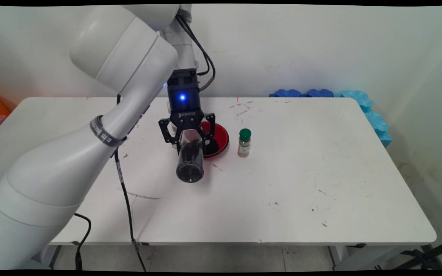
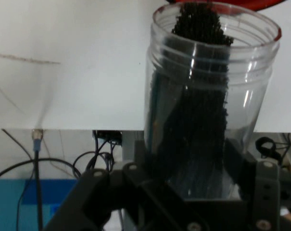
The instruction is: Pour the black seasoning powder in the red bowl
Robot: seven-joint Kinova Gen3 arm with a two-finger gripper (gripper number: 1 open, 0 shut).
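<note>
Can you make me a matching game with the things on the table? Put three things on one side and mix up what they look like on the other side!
Things:
1. jar
2. bowl
3. little bottle

What they look like:
A. red, sitting on the table behind the jar
B. has a green cap and stands upright, by itself
C. see-through, tipped over, with tiny black grains inside, held in the claw

Right pairs: 1-C, 2-A, 3-B
</note>
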